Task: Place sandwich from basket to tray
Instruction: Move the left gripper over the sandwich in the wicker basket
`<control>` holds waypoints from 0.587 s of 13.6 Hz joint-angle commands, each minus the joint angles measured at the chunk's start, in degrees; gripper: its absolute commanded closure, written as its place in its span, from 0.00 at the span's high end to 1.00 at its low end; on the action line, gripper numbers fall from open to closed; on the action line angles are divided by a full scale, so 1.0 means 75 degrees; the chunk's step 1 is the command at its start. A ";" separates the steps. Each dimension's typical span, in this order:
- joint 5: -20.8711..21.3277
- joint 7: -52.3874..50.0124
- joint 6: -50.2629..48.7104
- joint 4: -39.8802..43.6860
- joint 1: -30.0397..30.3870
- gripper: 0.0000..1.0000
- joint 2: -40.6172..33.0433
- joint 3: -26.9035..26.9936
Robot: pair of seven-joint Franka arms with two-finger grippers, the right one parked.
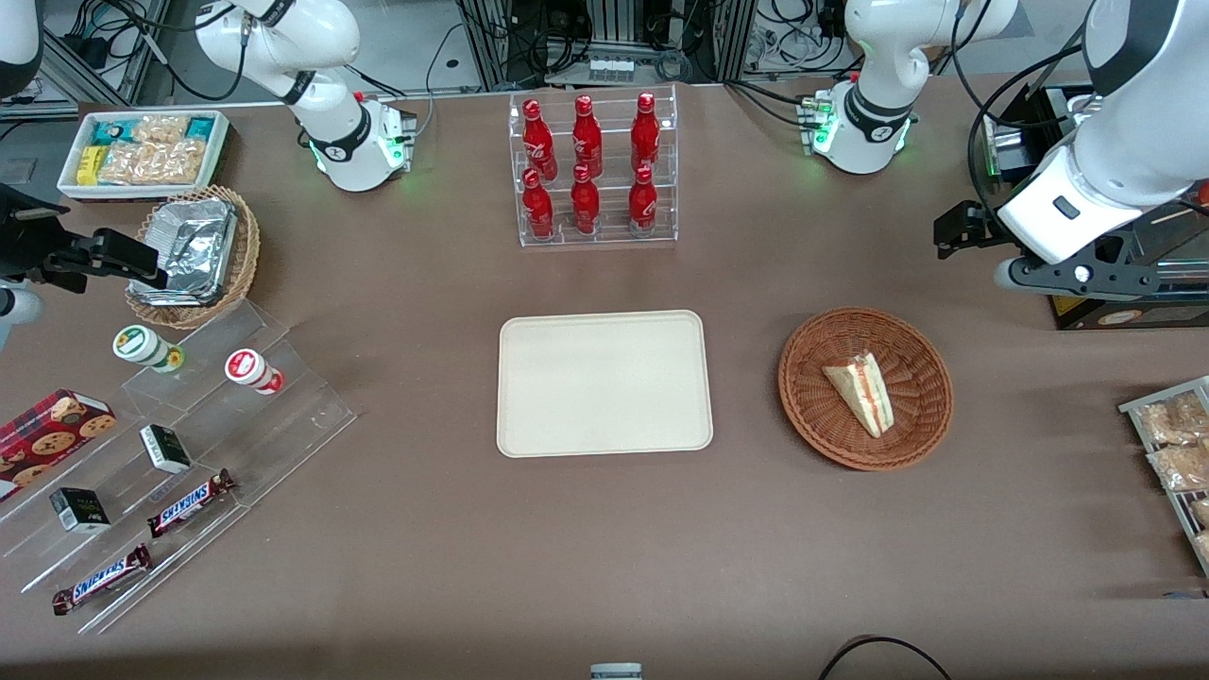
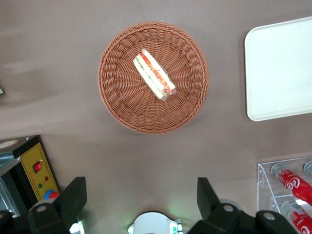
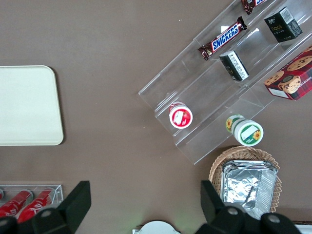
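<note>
Handling the sandwich (image 1: pixel 861 391) calls for low grip force: judged soft, light and compressible, w/ bread that will dent and filling that may squeeze out or shear if pinched hard. Likely wrapped in clear film, so the faces could be a bit slippery; cannot confirm.

Recommended hold: across the two flat bread faces, approx. mid-length of the wedge, jaws square to the cut edge. Avoid the thin pointed tip (weak, will fold) and avoid pressing down on the filling side.

Appearance: triangular wedge, pale white bread, red, pink and green layers on the cut edge. It lies on its side, diagonal, near the middle of the basket (image 1: pixel 803 397), touching the woven floor, clear of the rim.

Basket: round, shallow, reddish-brown wicker, on the surface (image 1: pixel 604 529) toward the working arm's end. Tray (image 1: pixel 604 382): cream, rectangular, low rim, nothing on it, beside the basket w/ a gap between.

Gripper (image 2: pixel 141 195): raised well above the surface, farther from the front camera than the basket, not over it. Fingers (image 2: pixel 74 196) spread wide, holding nothing. Transfer not yet begun.
</note>
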 commanded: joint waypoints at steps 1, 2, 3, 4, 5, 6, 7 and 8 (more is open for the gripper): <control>-0.0090 0.0428 -0.0065 0.0034 0.0142 1.00 -0.0077 -0.0072; -0.0090 0.0430 -0.0029 -0.0001 0.0142 1.00 -0.0030 -0.0072; -0.0078 0.0430 0.0029 -0.0106 0.0130 1.00 0.0052 -0.0083; -0.0090 0.0430 0.0099 -0.0269 0.0130 1.00 0.0192 -0.0083; -0.0102 0.0418 0.0518 -0.0665 0.0119 1.00 0.0181 -0.0083; -0.0102 0.0406 0.0951 -0.1145 0.0118 1.00 0.0112 -0.0083; -0.0102 0.0371 0.1408 -0.1637 0.0107 1.00 0.0030 -0.0095; -0.0090 0.0325 0.1911 -0.2083 0.0107 1.00 0.0006 -0.0095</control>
